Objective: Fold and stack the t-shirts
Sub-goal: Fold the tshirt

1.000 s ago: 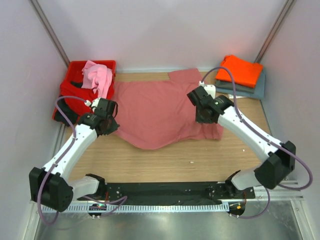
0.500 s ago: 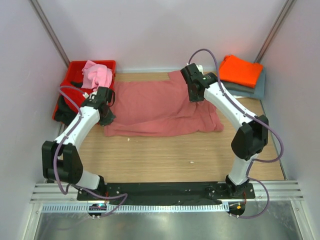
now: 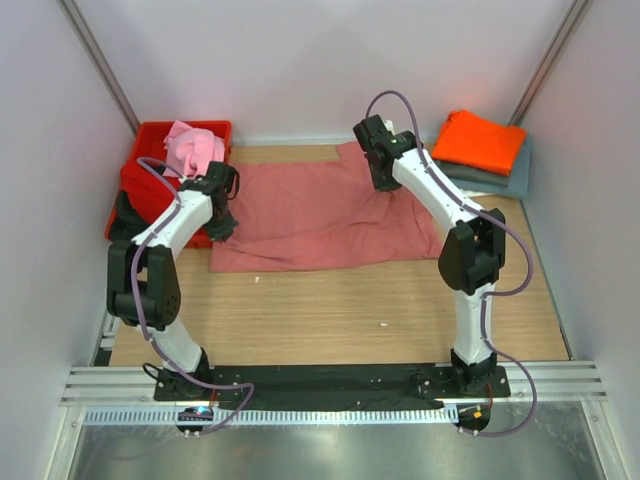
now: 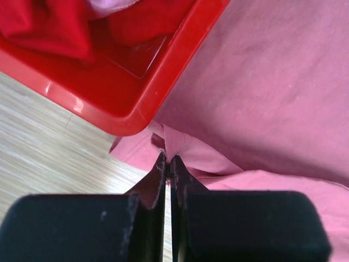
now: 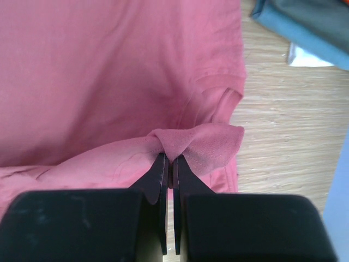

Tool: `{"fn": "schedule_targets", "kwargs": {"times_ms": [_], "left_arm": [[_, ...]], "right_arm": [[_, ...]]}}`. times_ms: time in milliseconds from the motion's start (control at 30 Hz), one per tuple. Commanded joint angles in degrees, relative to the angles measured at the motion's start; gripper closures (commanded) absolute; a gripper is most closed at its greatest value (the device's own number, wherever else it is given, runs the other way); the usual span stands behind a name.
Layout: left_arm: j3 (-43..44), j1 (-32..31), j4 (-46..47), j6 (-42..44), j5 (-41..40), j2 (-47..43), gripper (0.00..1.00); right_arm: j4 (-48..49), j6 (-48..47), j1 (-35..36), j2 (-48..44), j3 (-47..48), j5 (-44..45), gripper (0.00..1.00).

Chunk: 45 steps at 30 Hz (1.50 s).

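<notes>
The salmon-pink t-shirt [image 3: 310, 215] lies on the table, its near edge folded only partway back, the far half still uncovered. My left gripper [image 3: 222, 239] is shut on the shirt's left edge [image 4: 173, 146], beside the red crate. My right gripper [image 3: 377, 158] is shut on a bunched hem corner [image 5: 196, 143] at the shirt's far right. An orange t-shirt [image 3: 480, 140] lies folded on a grey-blue one [image 3: 512, 180] at the back right. A light pink shirt [image 3: 192, 148] and a red one [image 4: 49, 27] sit in the crate.
The red plastic crate [image 3: 150, 195] stands at the back left, its corner [image 4: 136, 117] close to my left fingers. White walls enclose the table on three sides. Bare wood [image 3: 350, 310] lies in front of the shirt.
Both grippers have carried the shirt's near edge away from the bases toward the back, folding it over. The near fold line has moved back and the shirt now covers a shorter strip.
</notes>
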Motion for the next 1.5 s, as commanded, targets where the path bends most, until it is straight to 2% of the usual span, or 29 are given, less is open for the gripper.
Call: {"fn": "schedule_targets", "kwargs": {"times_ms": [0,367,433,467,500,533,567,600,633,700,733,767,867,900,933,967,1000,1033,1100,1133,1200,1300,1467], "left_arm": [[3.5,0.4,-0.7,1.2,-2.0,1.1,1.00],[8.5,0.4,-3.0,1.6,-3.5,6.0,1.00],[9.2,0.4,-3.6,1.5,-3.8,6.5,0.99],[9.5,0.4,-4.0,1.3,-3.9,6.9,0.95],[9.9,0.4,-4.3,1.1,-3.8,6.9,0.91],[10.1,0.4,-4.4,1.1,-3.5,6.9,0.83],[10.2,0.2,-4.5,1.1,-3.2,6.2,0.76],[10.3,0.2,-4.7,1.1,-2.9,5.6,0.67],[10.3,-0.1,-4.8,1.2,-3.1,4.8,0.46],[10.0,-1.2,-5.4,1.5,-3.9,1.8,0.30],[9.7,-1.7,-5.7,1.5,-4.4,0.5,0.22],[9.5,-2.0,-5.9,1.6,-4.7,-0.8,0.20],[5.9,-4.0,-6.1,1.3,-5.2,-6.7,0.15],[2.7,-4.1,-5.2,1.0,-4.5,-8.6,0.15],[0.6,-4.1,-4.2,0.4,-3.6,-12.0,0.15],[-1.8,-4.1,-2.9,-0.1,-1.6,-14.1,0.15],[-6.7,-4.1,0.1,-0.4,-0.3,-16.1,0.15],[-9.5,-4.1,2.1,-0.6,1.7,-20.0,0.14],[-17.7,-4.0,8.4,-1.3,6.7,-23.4,0.13],[-20.2,-4.0,10.2,-2.0,7.4,-25.1,0.12],[-26.7,-4.0,15.5,-3.9,8.4,-28.6,0.11],[-30.8,-3.8,19.1,-4.9,8.4,-29.6,0.10],[-34.0,-1.9,23.2,-5.2,10.6,-27.6,0.08]], "right_arm": [[-1.5,-1.8,-1.3,1.6,4.9,4.4,0.99],[-0.5,-3.2,-2.9,9.5,9.9,1.3,0.98],[-0.2,-3.4,-3.4,10.9,11.2,0.7,0.94],[1.1,-3.8,-3.5,12.2,11.4,0.2,0.92],[2.3,-4.1,-3.5,12.8,11.0,-0.3,0.85],[3.3,-4.1,-3.9,13.4,10.9,-0.4,0.75],[3.9,-3.7,-4.2,14.8,11.3,0.4,0.50],[3.4,-3.1,-4.4,15.5,12.8,1.7,0.37],[2.1,-1.5,-4.6,15.9,13.4,3.7,0.26],[1.4,-0.2,-4.8,14.1,12.4,5.4,0.09],[2.3,0.3,-4.9,12.6,11.0,6.1,0.06],[2.9,1.7,-4.9,10.3,9.3,7.3,0.01],[7.4,4.8,-5.3,-1.5,-2.1,6.8,0.00],[8.7,5.9,-5.7,-4.7,-9.4,4.9,0.00],[11.6,7.3,-6.2,-12.0,-13.2,3.0,0.00],[13.2,8.8,-7.2,-15.3,-17.3,1.2,0.00],[14.6,12.6,-9.9,-19.1,-25.4,-4.4,0.00],[17.2,14.5,-11.6,-24.9,-29.6,-7.1,0.00],[20.9,18.6,-16.6,-30.5,-42.0,-13.7,0.00],[22.8,20.0,-18.2,-34.3,-45.3,-17.5,0.00],[24.9,22.1,-22.4,-36.8,-53.1,-20.1,0.00],[28.5,22.7,-28.0,-38.5,-59.3,-26.0,0.02],[32.6,21.9,-33.3,-34.3,-62.3,-36.4,0.07]]}}
